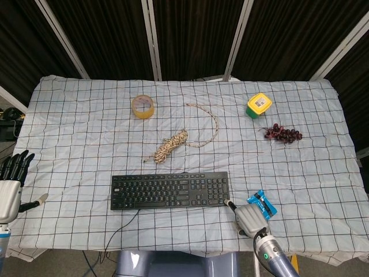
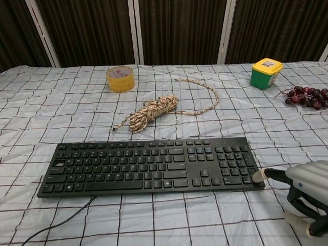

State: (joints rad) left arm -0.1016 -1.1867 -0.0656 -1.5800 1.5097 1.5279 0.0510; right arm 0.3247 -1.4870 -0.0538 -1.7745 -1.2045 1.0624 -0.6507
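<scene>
A black keyboard [image 1: 167, 190] [image 2: 148, 164] lies near the table's front edge, its cable running off the front. My right hand [image 1: 249, 219] [image 2: 309, 197] sits just past the keyboard's right front corner. One outstretched fingertip [image 2: 258, 176] touches that corner; the other fingers curl under the palm with nothing seen in them. A blue packet [image 1: 265, 203] lies right beside this hand, partly behind it. My left hand [image 1: 11, 184] hangs at the table's far left edge, fingers straight and apart, holding nothing.
A yellow tape roll [image 1: 142, 106] [image 2: 120, 78] stands at the back left. A coiled rope [image 1: 170, 144] [image 2: 154, 110] lies behind the keyboard. A green jar with a yellow lid [image 1: 259, 105] [image 2: 266, 73] and dark grapes [image 1: 282, 134] [image 2: 305, 97] are at the back right.
</scene>
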